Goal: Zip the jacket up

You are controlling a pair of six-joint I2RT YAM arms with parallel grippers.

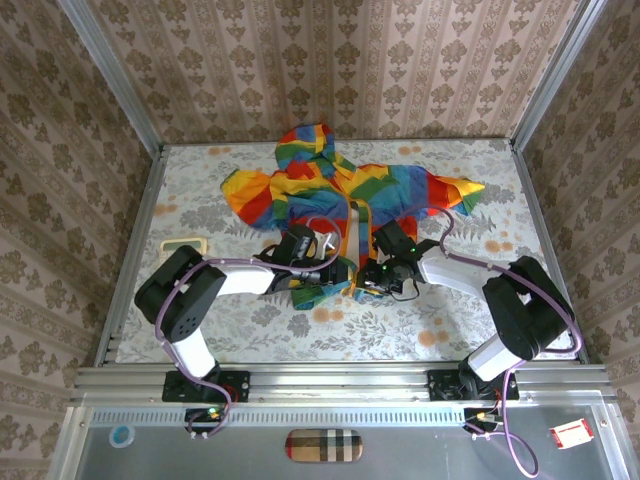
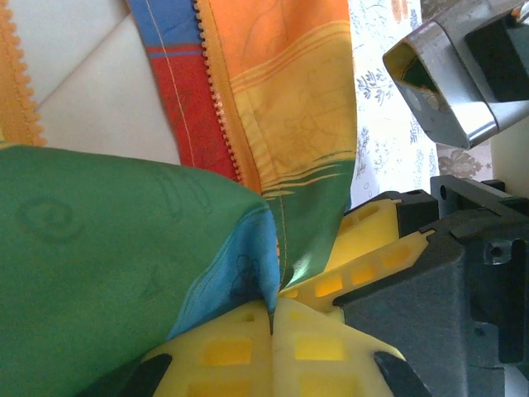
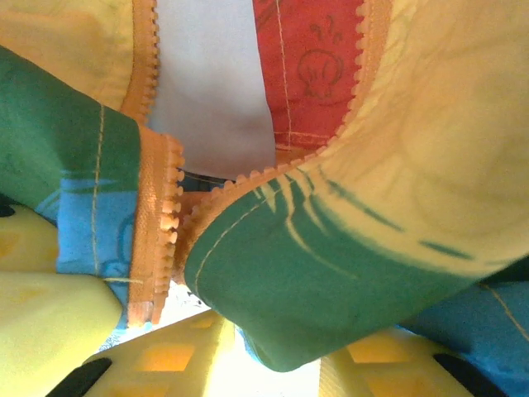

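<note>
Jacket (image 1: pixel 340 190) lies spread on the far half of the surface (image 1: pixel 210 310), hood (image 1: pixel 308 138) toward the surface's far edge. At the hem end, the orange zipper (image 3: pixel 161 215) has its two rows of teeth apart, with pale lining (image 3: pixel 211 99) between them.

Left gripper (image 1: pixel 318 272), near the surface's centre, is clamped on the jacket's bottom hem. The left wrist view shows its yellow fingers (image 2: pixel 314 347) pressed together with green and blue fabric pinched in.

Right gripper (image 1: pixel 380 272) is just beside it at the surface's centre. A green fold hangs at its fingertips, which are apart, so it is not closed.
</note>
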